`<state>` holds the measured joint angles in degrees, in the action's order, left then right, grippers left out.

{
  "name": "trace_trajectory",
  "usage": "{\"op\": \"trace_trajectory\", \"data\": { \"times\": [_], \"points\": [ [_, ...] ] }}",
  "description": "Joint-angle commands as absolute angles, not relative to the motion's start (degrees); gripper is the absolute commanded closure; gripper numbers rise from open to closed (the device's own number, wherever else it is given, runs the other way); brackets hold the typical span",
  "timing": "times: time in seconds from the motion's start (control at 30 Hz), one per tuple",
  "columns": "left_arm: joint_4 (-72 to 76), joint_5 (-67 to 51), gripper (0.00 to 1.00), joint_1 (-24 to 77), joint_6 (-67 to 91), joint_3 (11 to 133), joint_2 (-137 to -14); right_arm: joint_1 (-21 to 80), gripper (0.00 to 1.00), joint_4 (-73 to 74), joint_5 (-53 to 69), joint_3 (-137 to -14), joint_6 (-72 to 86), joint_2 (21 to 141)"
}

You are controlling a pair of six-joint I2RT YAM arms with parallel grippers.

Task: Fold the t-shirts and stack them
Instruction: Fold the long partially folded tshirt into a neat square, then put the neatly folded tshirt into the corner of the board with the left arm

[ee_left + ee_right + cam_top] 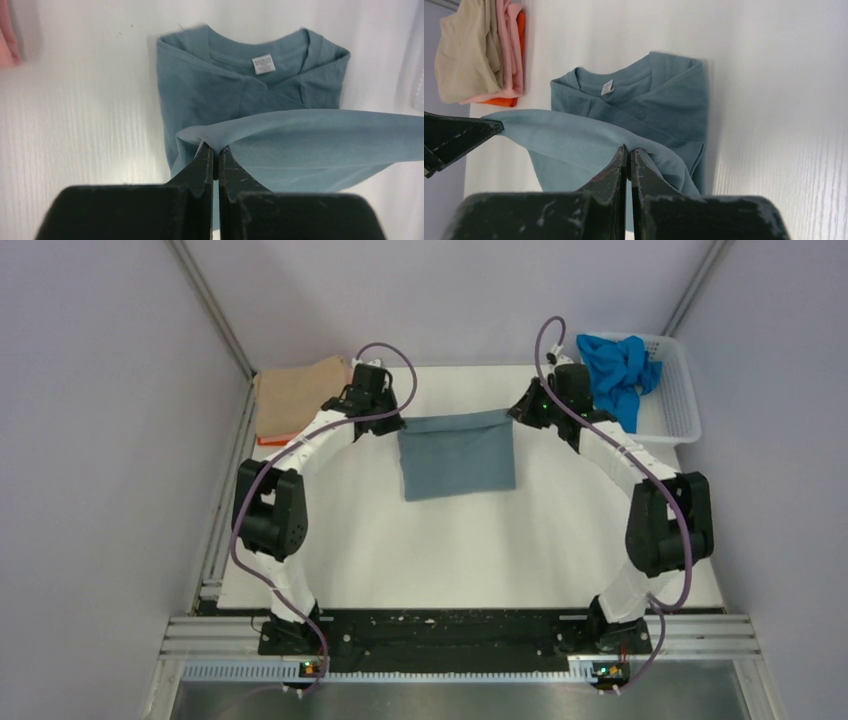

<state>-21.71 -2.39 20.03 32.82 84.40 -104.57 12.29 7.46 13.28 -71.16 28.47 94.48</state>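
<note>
Grey-blue t-shirt [457, 455] at the table's [400, 560] far middle. Left gripper [216, 150] and right gripper [629, 150] each clamp one corner of the hem [320, 125]. The raised hem spans crosswise between them, and the collar [260, 42] lies flat just ahead.

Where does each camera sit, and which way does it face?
Top external: above and behind the bases, looking down at the table; left arm and right arm show.
Left wrist: on the left arm, looking past the shut left jaws at the grey-blue t-shirt.
Right wrist: same with the right jaws; folded stack beyond.
Shared: both wrist views show the shirt's neck label.
</note>
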Motion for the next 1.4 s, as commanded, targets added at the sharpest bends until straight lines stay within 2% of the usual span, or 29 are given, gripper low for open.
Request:
{"op": "trace_trajectory", "data": {
  "times": [0.0, 0.27, 0.3, 0.33, 0.37, 0.4, 0.43, 0.47, 0.5, 0.63, 0.67, 0.7, 1.0, 1.2, 1.37],
  "points": [
    [-24.82, 2.14, 1.0, 16.57, 32.15, 91.48, -110.06, 10.46, 1.0, 0.45, 12.02, -77.48, 27.17, 100.28],
    [-24.78, 0.34, 1.0, 13.41, 31.46, 100.94, -123.66, 9.36, 1.0, -5.72, 13.75, -84.49, 27.34, 114.39],
    [-25.51, -0.58, 0.99, 13.03, 31.45, 102.48, -125.06, 9.18, 0.97, -5.71, 14.58, -86.25, 26.92, 116.37],
    [-25.92, -1.72, 0.96, 12.63, 31.52, 103.69, -126.24, 9.14, 0.89, -5.75, 15.38, -88.25, 26.17, 118.6],
    [-26.34, -2.42, 0.88, 12.19, 31.66, 104.81, -126.9, 9.01, 0.83, -5.52, 16.28, -90.47, 25.15, 120.59],
    [-26.4, -3.02, 0.71, 11.75, 31.98, 105.63, -127.19, 8.88, 0.72, -4.71, 16.83, -93.12, 24.25, 122.7],
    [-26.08, -3.37, 0.38, 11.43, 32.1, 106.46, -127.23, 8.8, 0.58, -2.59, 17.22, -95.83, 23.21, 124.29],
    [-25.83, -3.76, 0.06, 11.21, 31.79, 107.28, -127.1, 8.87, 0.49, -1.11, 17.78, -98.16, 22.29, 125.41],
    [-26.26, -3.58, 0.02, 11.1, 31.5, 108.49, -127.01, 8.84, 0.41, -0.27, 17.96, -99.79, 21.86, 125.97],
    [-27.65, -5.93, 0.01, 11.24, 31.72, 109.55, -124.05, 8.81, 0.13, 0.83, 17.62, -97.74, 22.22, 121.53],
    [-26.78, -7.14, 0.01, 11.36, 32.09, 107.86, -122.58, 8.92, 0.03, 0.49, 17.96, -95.36, 22.72, 119.5],
    [-25.29, -8.04, 0.01, 11.6, 32.29, 105.16, -120.87, 8.89, 0.01, -1.39, 18.72, -92.81, 23.37, 116.81],
    [-23.23, -11.67, 0.01, 13.97, 33.69, 86.99, -113.17, 9.64, 0.01, -14.81, 22.19, -62.75, 28.34, 97.4],
    [-25.3, -9.8, 0.02, 14.22, 33.76, 89.12, -117.53, 9.76, 0.01, -15.93, 25.37, -52.61, 30.21, 90.2],
    [-27.48, -10.52, 0.1, 14.53, 33.74, 92.43, -123.45, 9.78, 0.01, -6.92, 18.12, -49.24, 24.99, 83.46]
  ]
}}
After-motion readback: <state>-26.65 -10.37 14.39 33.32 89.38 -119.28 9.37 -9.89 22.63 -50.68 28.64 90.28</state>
